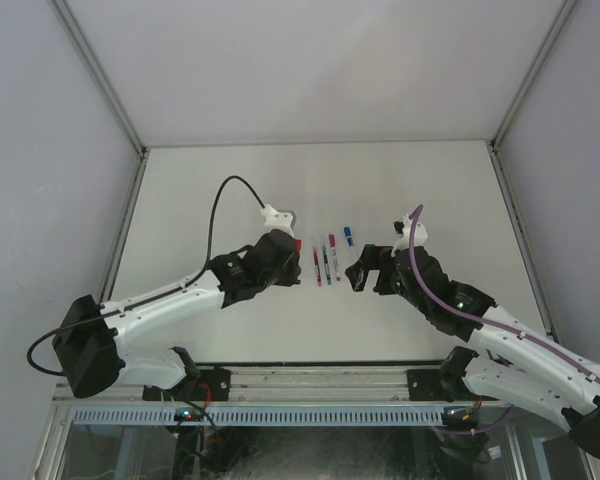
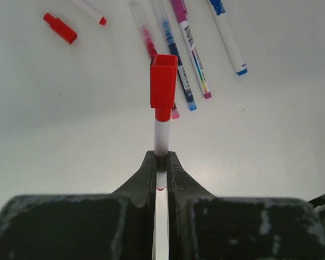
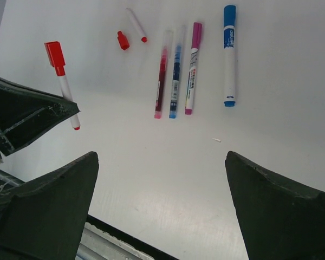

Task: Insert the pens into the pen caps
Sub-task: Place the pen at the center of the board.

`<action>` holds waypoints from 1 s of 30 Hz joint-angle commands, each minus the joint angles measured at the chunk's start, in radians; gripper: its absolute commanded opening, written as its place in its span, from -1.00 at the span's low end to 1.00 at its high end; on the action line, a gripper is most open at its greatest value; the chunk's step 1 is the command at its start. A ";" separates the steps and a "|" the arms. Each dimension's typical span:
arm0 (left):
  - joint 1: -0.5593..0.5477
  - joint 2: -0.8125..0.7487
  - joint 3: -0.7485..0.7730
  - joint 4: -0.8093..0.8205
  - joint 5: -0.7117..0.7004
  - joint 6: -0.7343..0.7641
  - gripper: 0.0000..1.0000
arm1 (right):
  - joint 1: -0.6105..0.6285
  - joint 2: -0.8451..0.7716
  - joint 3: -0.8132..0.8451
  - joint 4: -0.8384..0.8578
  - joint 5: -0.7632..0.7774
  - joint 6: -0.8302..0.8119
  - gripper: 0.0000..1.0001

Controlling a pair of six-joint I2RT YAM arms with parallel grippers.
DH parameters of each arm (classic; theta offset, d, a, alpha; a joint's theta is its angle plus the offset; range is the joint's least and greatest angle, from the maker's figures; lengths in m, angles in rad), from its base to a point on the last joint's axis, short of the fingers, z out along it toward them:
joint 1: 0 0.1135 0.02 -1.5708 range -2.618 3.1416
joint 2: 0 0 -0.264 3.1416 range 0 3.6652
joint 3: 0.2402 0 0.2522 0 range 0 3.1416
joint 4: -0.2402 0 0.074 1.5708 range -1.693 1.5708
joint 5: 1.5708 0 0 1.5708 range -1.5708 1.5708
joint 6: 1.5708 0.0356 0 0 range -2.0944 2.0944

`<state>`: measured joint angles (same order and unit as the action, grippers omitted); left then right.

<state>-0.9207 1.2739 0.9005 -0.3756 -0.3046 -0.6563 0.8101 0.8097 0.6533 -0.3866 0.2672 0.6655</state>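
Top view: left gripper (image 1: 283, 252) is sitting just left of the pen row (image 1: 326, 262) and right gripper (image 1: 357, 272) just right of it. All are about mid-table (image 1: 210, 200), well clear of every edge. Blue marker (image 1: 349, 236) is lying at the row's right end, a little farther back.

Left wrist: jaws are pinching the white barrel of a red pen (image 2: 161, 130), apparently holding it off the table. Red cap (image 2: 163, 81) is sitting on the pen's far end, pointing away from the wrist. Loose cap (image 2: 60, 28) and bare pen (image 2: 89, 11) are lying ahead and to the left, close together, both slanted.

Right wrist: fingers are standing wide apart, gripping nothing. The row's long axes are running roughly straight away from this gripper. Loose cap (image 3: 123, 40) is lying just left of the bare pen's (image 3: 136, 24) red tip. Both are sitting beyond the row's left side, towards the far-left corner.

Judgement: held pen is looking done, so that pair is next. Left arm is nearer but occupied; right arm would be reaching across the row.
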 commanded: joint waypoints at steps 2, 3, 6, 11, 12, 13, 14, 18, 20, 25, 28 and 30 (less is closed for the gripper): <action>0.052 0.071 0.043 0.062 0.042 -0.103 -0.95 | -0.006 0.001 0.008 -0.026 -0.003 0.047 0.98; 0.060 0.085 0.042 0.070 0.048 -0.113 -0.97 | -0.006 0.002 0.009 -0.029 -0.002 0.050 0.98; 0.083 0.135 0.041 0.087 0.067 -0.142 -0.98 | -0.005 0.006 0.008 -0.035 0.001 0.056 0.98; 0.096 0.217 0.050 0.105 0.085 -0.161 -0.99 | 0.000 0.017 0.008 -0.050 0.013 0.075 0.97; 0.100 0.235 0.057 0.107 0.089 -0.162 -0.99 | 0.001 0.020 0.008 -0.055 0.016 0.080 0.97; 0.103 0.254 0.061 0.113 0.093 -0.165 -1.00 | 0.003 0.026 0.008 -0.060 0.016 0.083 0.97; 0.107 0.271 0.066 0.121 0.096 -0.167 -0.99 | 0.004 0.031 0.009 -0.062 0.017 0.085 0.97; 0.115 0.331 0.087 0.138 0.117 -0.172 -0.97 | 0.012 0.046 0.008 -0.067 0.018 0.092 0.96; 0.115 0.346 0.094 0.144 0.116 -0.175 -0.94 | 0.018 0.049 0.008 -0.067 0.020 0.095 0.96; 0.123 0.366 0.103 0.150 0.112 -0.178 -0.89 | 0.039 0.057 0.008 -0.068 0.026 0.109 0.95; 0.125 0.378 0.102 0.153 0.100 -0.183 -0.89 | 0.055 0.059 0.008 -0.071 0.045 0.117 0.93; 0.129 0.390 0.100 0.158 0.102 -0.188 -0.88 | 0.064 0.057 0.008 -0.072 0.059 0.119 0.93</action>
<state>-0.8043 1.6470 0.9447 -0.2554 -0.1982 -0.8204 0.8528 0.8711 0.6533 -0.4770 0.2867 0.7601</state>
